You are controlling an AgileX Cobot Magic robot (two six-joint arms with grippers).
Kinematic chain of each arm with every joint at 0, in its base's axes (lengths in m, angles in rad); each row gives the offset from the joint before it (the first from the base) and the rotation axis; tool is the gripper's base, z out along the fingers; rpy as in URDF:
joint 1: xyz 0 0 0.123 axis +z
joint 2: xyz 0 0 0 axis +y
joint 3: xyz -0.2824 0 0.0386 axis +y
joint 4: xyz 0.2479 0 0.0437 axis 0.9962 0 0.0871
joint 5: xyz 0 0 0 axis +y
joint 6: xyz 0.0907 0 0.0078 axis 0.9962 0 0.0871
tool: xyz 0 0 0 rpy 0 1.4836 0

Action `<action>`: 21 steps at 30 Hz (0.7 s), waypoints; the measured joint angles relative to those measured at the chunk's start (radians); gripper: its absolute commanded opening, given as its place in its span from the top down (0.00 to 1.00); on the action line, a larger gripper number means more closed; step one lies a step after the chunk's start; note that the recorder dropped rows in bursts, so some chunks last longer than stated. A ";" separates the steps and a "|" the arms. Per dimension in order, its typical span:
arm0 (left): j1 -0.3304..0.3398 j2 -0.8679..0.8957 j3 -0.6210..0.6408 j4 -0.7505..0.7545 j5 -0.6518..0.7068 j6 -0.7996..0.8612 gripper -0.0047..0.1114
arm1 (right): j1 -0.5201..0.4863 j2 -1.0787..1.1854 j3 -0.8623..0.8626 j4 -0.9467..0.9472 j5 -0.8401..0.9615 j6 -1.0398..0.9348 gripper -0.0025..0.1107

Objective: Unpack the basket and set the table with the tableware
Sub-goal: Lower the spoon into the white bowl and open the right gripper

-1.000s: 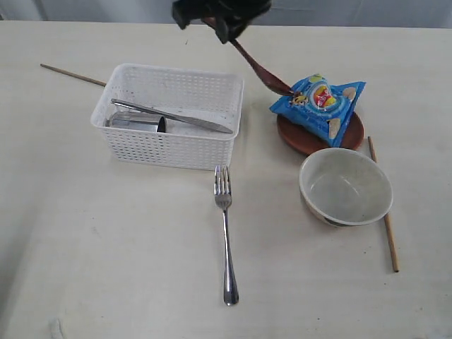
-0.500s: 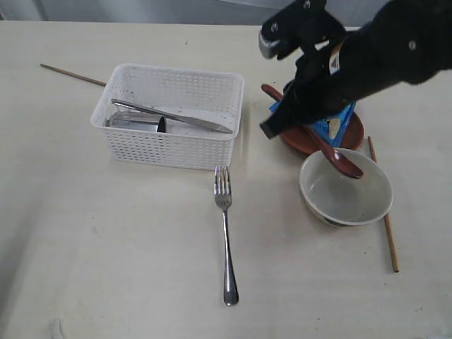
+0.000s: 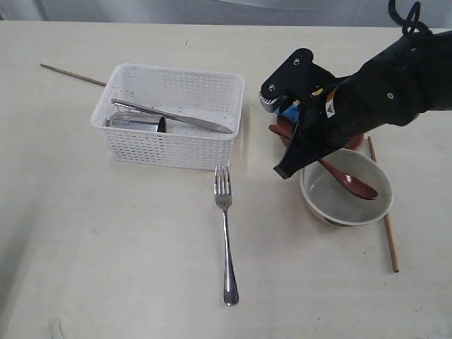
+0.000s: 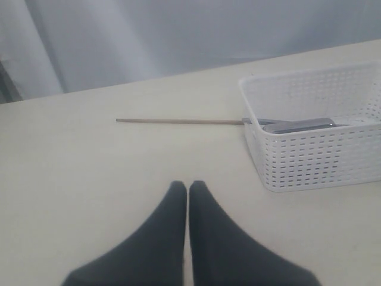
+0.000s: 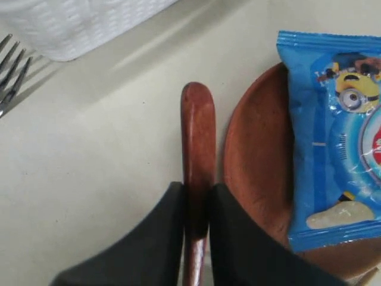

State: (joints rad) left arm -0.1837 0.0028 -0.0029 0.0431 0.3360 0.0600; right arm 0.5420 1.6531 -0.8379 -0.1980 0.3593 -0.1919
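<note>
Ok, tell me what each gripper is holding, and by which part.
Right gripper: the wooden spoon, clamped on its handle, short of the handle's tip. Left gripper: shut, holding nothing.

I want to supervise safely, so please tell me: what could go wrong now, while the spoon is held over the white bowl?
1. The right pincer grips the spoon by its handle, head in the bowl; released so, the long handle may lever it out over the rim.
2. The arm hangs close over the snack bag on the plate; pulling back could drag the bag.
</note>
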 measured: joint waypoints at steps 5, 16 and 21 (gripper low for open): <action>0.000 0.000 0.000 0.000 0.000 0.000 0.95 | 0.000 -0.012 -0.007 -0.002 0.041 0.000 0.81; 0.000 0.000 0.000 0.000 0.000 0.000 0.95 | 0.000 -0.039 -0.011 0.000 0.066 0.012 0.53; 0.000 0.000 0.000 0.000 0.000 0.000 0.95 | -0.025 -0.119 -0.086 0.000 0.194 0.209 0.54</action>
State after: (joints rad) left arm -0.1837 0.0028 -0.0029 0.0431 0.3360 0.0600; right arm 0.5174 1.5340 -0.9236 -0.1977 0.5535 0.0173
